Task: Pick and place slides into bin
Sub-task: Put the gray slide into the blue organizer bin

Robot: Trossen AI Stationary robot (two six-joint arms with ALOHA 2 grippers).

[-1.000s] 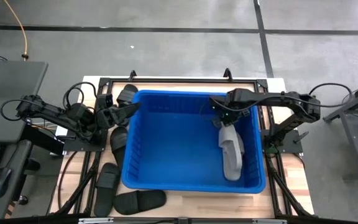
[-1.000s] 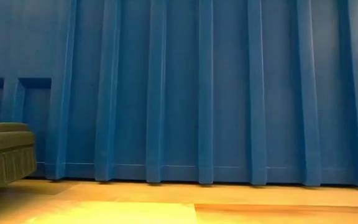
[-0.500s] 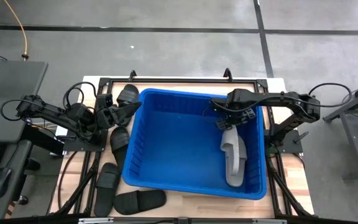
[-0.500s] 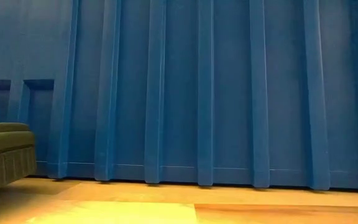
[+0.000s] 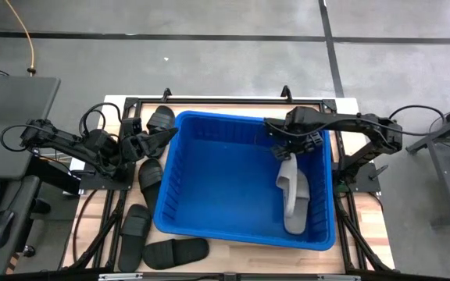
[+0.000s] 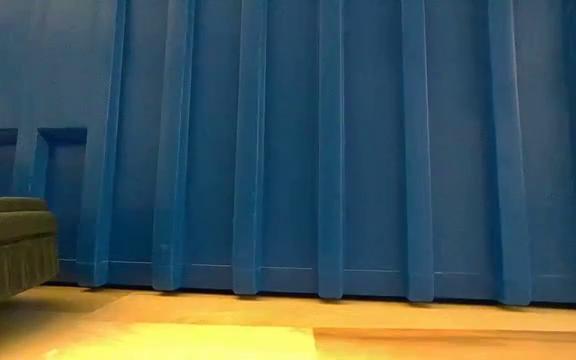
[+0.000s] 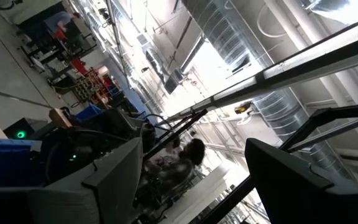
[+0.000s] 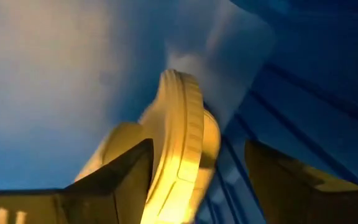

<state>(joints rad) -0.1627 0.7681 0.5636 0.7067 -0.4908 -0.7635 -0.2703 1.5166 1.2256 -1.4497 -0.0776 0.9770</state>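
The blue bin (image 5: 233,179) stands mid-table; its ribbed wall fills the low view (image 6: 328,150). A light grey slide (image 5: 292,195) lies inside it on its edge, along the bin's right wall. My right gripper (image 5: 287,150) is open over the slide's far end, which shows between its fingers in the right wrist view (image 8: 182,137). My left gripper (image 5: 161,135) is open and empty at the bin's far left corner, tipped up toward the ceiling (image 7: 197,186). Several black slides lie left of the bin (image 5: 160,119), (image 5: 148,178), (image 5: 135,226), (image 5: 176,250). My right gripper stands with one finger (image 8: 126,171) close beside the grey slide's far end (image 8: 185,112). I cannot tell whether it touches the slide. The slide rests in the bin on its own.
Black frame rails (image 5: 123,117) run round the wooden table (image 5: 366,234). A black slide's end shows at the low view's left edge (image 6: 8,250). A grey desk (image 5: 14,101) stands to the left of the table. A person shows far off in the left wrist view (image 7: 188,155).
My right gripper has gone a little toward the table's right edge. The grey slide still lies along the right wall inside the bin. The bin has turned slightly on the table, its near right corner going nearer.
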